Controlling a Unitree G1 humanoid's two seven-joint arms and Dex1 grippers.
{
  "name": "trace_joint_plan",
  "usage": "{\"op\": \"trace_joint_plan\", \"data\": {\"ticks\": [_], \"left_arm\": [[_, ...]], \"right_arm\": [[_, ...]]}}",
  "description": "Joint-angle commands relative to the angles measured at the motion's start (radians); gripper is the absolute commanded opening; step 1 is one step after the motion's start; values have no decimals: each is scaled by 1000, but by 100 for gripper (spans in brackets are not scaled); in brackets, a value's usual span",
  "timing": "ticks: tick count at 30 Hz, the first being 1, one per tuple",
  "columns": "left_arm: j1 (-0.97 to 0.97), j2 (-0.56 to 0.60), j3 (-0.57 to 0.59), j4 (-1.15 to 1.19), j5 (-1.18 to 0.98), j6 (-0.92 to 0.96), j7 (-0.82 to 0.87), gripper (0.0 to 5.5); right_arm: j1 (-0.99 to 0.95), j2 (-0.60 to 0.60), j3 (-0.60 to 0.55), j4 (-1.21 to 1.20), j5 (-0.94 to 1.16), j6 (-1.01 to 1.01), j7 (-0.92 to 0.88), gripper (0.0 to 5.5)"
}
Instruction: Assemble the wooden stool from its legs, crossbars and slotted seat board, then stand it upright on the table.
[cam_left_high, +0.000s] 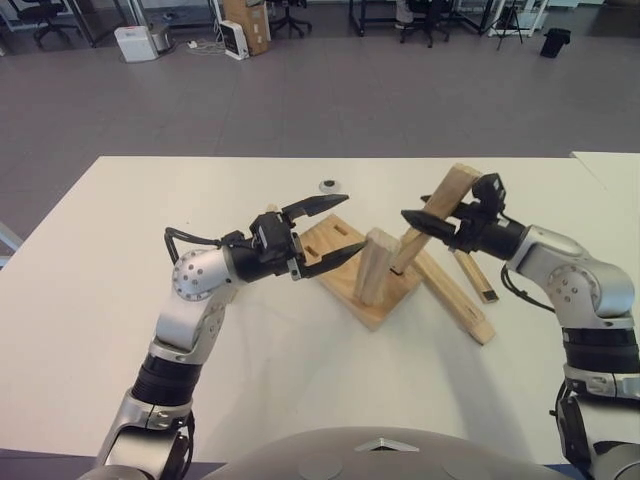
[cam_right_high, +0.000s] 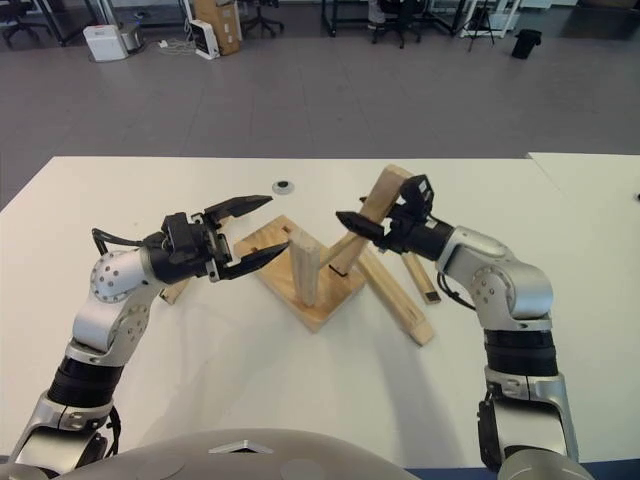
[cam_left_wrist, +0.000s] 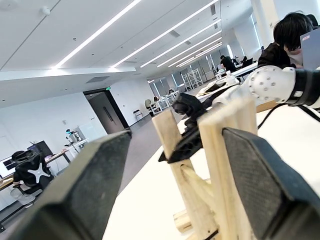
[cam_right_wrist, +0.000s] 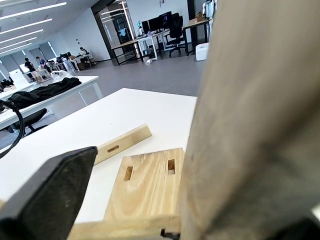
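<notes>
- Step in hand, by my reading: fitting a second leg. Your right pincer (cam_left_high: 425, 222) clamps the pale wooden leg (cam_left_high: 452, 192), tilted, long axis 1 to 7 o'clock, foot at the slotted square wooden seat board (cam_left_high: 322, 240), mid-counter.
- Left pincer (cam_left_high: 350, 224): wide, empty.
- Next: upright it, then seat the foot in a slot.

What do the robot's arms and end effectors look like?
The left arm and right arm have rounded silver-grey shells with black joint segments; a thin black cable loops by each wrist. The left end effector and right end effector are black and tapered.
</notes>
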Motion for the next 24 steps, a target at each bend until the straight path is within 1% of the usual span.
{"op": "trace_joint_plan", "data": {"ticks": [1, 4, 8, 9, 10, 12, 14, 16, 17, 18, 19, 21, 23, 24], "left_arm": [[16, -2, -28, -26, 9, 19, 1, 335], [3, 2, -20, -26, 2, 24, 3, 335], [-113, -35, 57, 113, -9, -7, 38, 335], [-154, -52, 97, 157, -38, 13, 72, 335], [-218, -63, 154, 228, -70, 32, 109, 335], [-352, -50, 249, 431, -69, 2, 160, 335], [-435, -6, 274, 660, 3, -74, 151, 335], [-488, 53, 217, 907, 158, -162, 177, 335], [-510, 75, 162, 1023, 252, -177, 212, 335], [-525, 89, 99, 1125, 352, -192, 252, 335], [-533, 91, 31, 1215, 446, -196, 283, 335], [-542, 70, -49, 1351, 561, -209, 325, 335], [-562, 43, -119, 1441, 661, -231, 392, 335], [-575, 36, -166, 1473, 724, -250, 432, 335]], "right_arm": [[-75, -1, -47, 12, 29, 12, -4, 413], [-122, -9, -101, 18, 54, 14, -18, 413], [-180, -23, -238, 99, 71, 9, -132, 413], [-176, -25, -261, 119, 60, 6, -164, 413], [-153, -27, -281, 130, 51, 1, -191, 413], [-72, -32, -296, 120, 22, -8, -220, 413], [0, -23, -288, 84, 9, -4, -226, 413], [82, -37, -233, 23, -34, -5, -216, 413], [146, -60, -182, -33, -62, -1, -190, 413], [222, -93, -115, -105, -97, 0, -155, 413], [301, -135, -24, -176, -153, -15, -120, 413], [416, -242, 189, -267, -311, -82, -41, 413], [476, -268, 309, -337, -374, -92, -10, 413], [492, -269, 347, -361, -399, -93, -9, 413]]}}
